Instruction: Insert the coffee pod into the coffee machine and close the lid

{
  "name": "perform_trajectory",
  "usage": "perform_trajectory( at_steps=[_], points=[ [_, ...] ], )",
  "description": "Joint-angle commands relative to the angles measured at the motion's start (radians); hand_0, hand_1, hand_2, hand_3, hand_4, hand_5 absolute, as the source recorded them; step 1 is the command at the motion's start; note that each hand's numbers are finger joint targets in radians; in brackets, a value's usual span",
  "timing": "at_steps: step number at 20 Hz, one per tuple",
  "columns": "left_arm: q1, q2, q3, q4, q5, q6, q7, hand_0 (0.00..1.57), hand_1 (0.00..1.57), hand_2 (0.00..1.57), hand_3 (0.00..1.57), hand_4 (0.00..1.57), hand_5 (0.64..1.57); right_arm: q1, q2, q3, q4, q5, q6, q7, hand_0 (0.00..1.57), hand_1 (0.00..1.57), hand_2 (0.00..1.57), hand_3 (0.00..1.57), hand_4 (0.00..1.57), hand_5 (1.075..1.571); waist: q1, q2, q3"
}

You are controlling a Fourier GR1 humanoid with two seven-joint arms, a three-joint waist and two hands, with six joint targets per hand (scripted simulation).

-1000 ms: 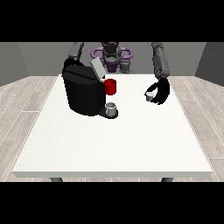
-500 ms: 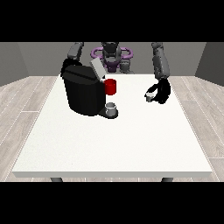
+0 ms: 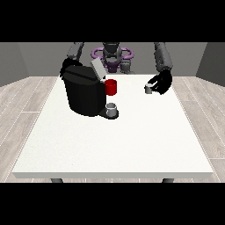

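The hand at the view's right (image 3: 161,82) is curling round the coffee pod (image 3: 148,89); it should be lifting it straight toward the coffee machine (image 3: 84,91)

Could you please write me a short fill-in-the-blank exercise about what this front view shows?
1. The coffee machine has its lid standing ____.
2. The small grey coffee pod is at the hand on the view's ____ side.
3. The part on the machine's front is coloured ____.
4. A grey cup sits on the machine's ____.

Missing words: open; right; red; base
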Motion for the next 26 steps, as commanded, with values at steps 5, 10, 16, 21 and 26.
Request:
perform_trajectory(
  at_steps=[5, 10, 16, 21, 26],
  points=[
    [-0.122, -0.055, -0.031, -0.077, -0.017, -0.095, 0.107, 1.26, 1.26, 1.33, 1.29, 0.54, 1.571, -0.062, 0.001, -0.032, 0.131, -0.015, 0.004, -0.019, 0.00, 0.00, 0.00, 0.00, 0.49, 1.571, 0.024, -0.043, 0.0003],
    [-0.134, -0.051, -0.012, -0.074, -0.019, -0.117, 0.127, 1.26, 1.26, 1.33, 1.29, 0.54, 1.571, -0.017, 0.001, 0.009, 0.089, 0.001, 0.024, -0.003, 0.00, 0.00, 0.00, 0.00, 0.44, 1.571, -0.019, -0.072, -0.0003],
    [-0.260, -0.073, -0.009, -0.111, -0.044, -0.090, 0.215, 1.26, 1.26, 1.33, 1.28, 0.54, 1.571, -0.063, 0.007, -0.004, 0.134, -0.010, 0.040, -0.078, 0.00, 0.00, 0.00, 0.00, 0.49, 1.571, -0.056, -0.011, 0.0000],
    [-0.342, 0.011, 0.078, -0.068, 0.006, -0.148, 0.239, 1.27, 1.27, 1.31, 1.24, 0.51, 1.571, -0.079, 0.006, 0.035, 0.040, -0.021, 0.059, -0.007, 0.00, 0.00, 0.00, 0.00, 0.49, 1.571, -0.125, -0.003, -0.0005],
    [-0.368, -0.047, 0.062, -0.089, -0.017, -0.104, 0.279, 1.28, 1.28, 1.33, 1.27, 0.48, 1.571, -0.056, 0.004, 0.040, 0.051, -0.002, 0.055, -0.057, 0.00, 0.00, 0.00, 0.00, 0.49, 1.571, -0.133, 0.008, -0.0002]
  ],
)
